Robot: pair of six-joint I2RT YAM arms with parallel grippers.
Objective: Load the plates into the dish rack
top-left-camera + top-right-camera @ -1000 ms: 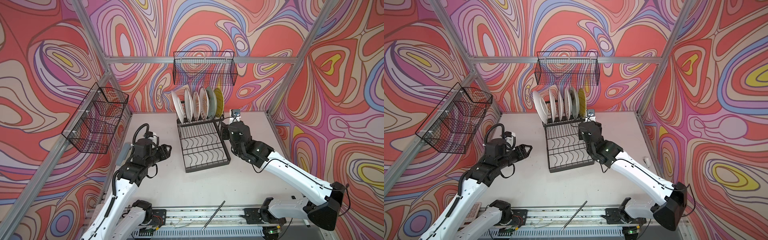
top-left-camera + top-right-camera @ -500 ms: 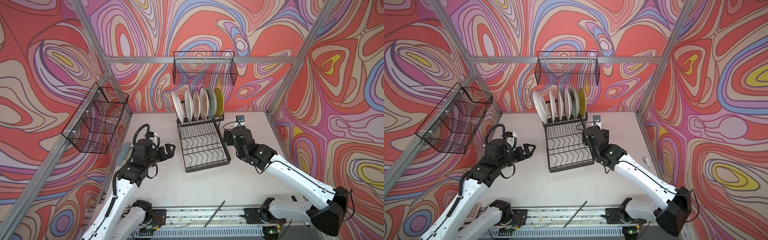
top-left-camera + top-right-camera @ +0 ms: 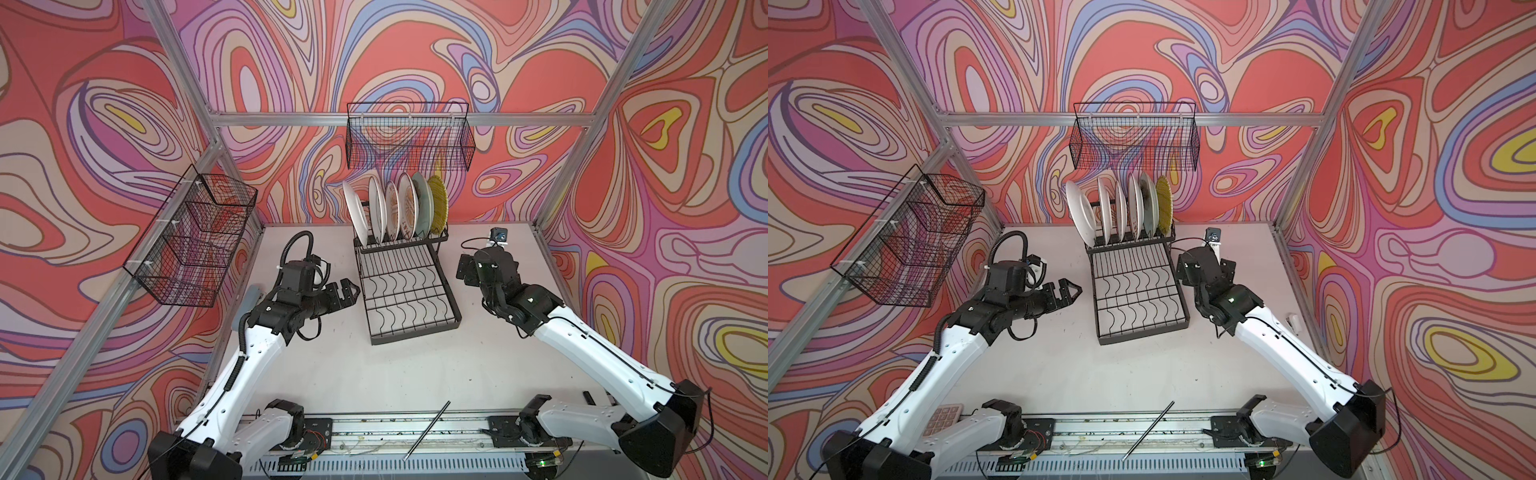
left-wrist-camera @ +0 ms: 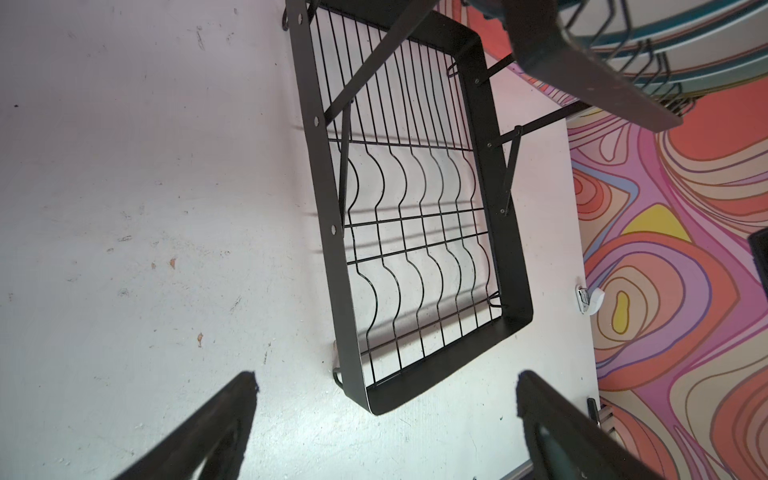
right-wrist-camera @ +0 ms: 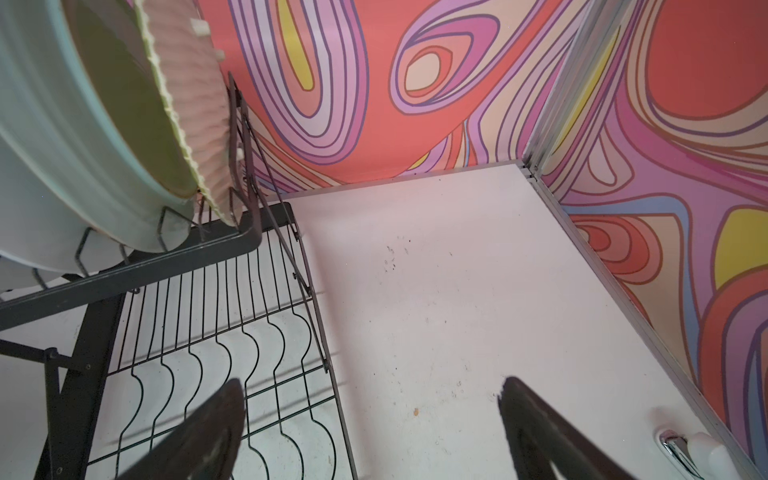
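Observation:
The black wire dish rack (image 3: 415, 334) (image 3: 1144, 334) stands at the back middle of the table. Several plates (image 3: 395, 212) (image 3: 1121, 212) stand upright in its raised upper tier, and the flat lower tray holds nothing. My left gripper (image 3: 350, 289) (image 3: 1070, 291) hovers just left of the lower tray, open and holding nothing. In the left wrist view the gripper (image 4: 386, 380) frames the tray's near corner (image 4: 511, 249). My right gripper (image 3: 466, 270) (image 5: 372, 386) hangs open and empty just right of the rack. The right wrist view shows the yellow plate (image 5: 199, 104) and the pale green plate (image 5: 50, 145) in their slots.
Black mesh baskets hang on the left wall (image 3: 195, 245) and the back wall (image 3: 409, 141). A thin metal rod (image 3: 428, 428) lies across the front rail. A small white object (image 3: 1293, 322) (image 5: 681, 453) sits by the right wall. A keypad (image 3: 944, 417) lies at the front left.
Both grippers have opened wide. The right gripper has drawn back a little to the right, away from the rack's upper tier. The left gripper has edged closer to the rack.

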